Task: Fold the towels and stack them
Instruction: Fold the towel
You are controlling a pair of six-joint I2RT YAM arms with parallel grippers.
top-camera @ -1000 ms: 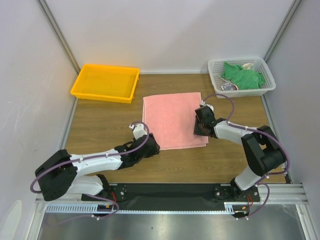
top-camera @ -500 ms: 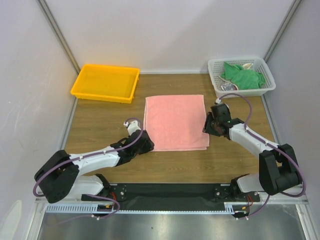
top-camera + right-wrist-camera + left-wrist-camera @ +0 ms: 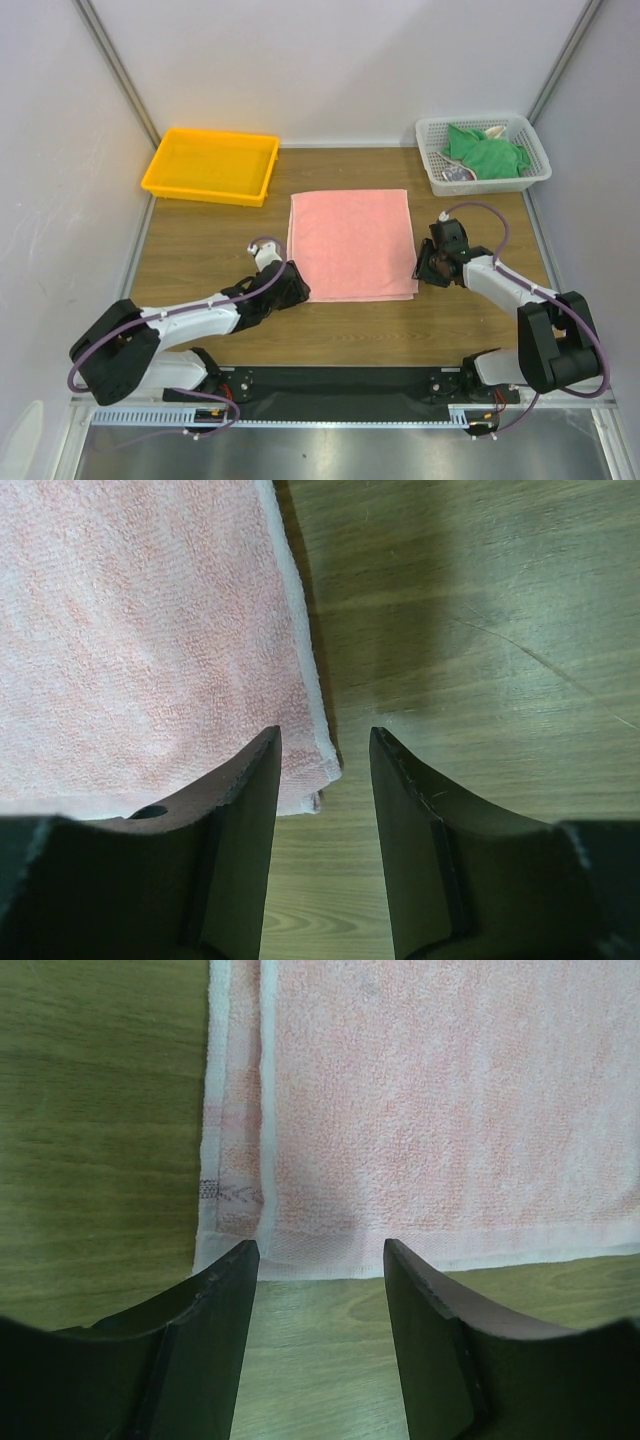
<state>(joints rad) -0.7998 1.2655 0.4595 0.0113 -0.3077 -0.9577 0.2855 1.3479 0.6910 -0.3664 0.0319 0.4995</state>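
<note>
The salmon-pink towel lies flat in the middle of the counter. It is nearly square, with no clear long axis, its edges running 12-to-6 and 9-to-3, and a doubled hem shows along its 9 o'clock side. The left gripper sits at its 7 o'clock corner and the right gripper at its 5 o'clock corner, both partly parted and holding nothing. The green towel lies bunched in the basket at 1 o'clock.

A salmon-pink terry towel shows paler, whitish hems against the brown wood-grain table. A rumpled green cloth towel contrasts with its white plastic mesh basket, and the shallow plastic tray is bright yellow.
</note>
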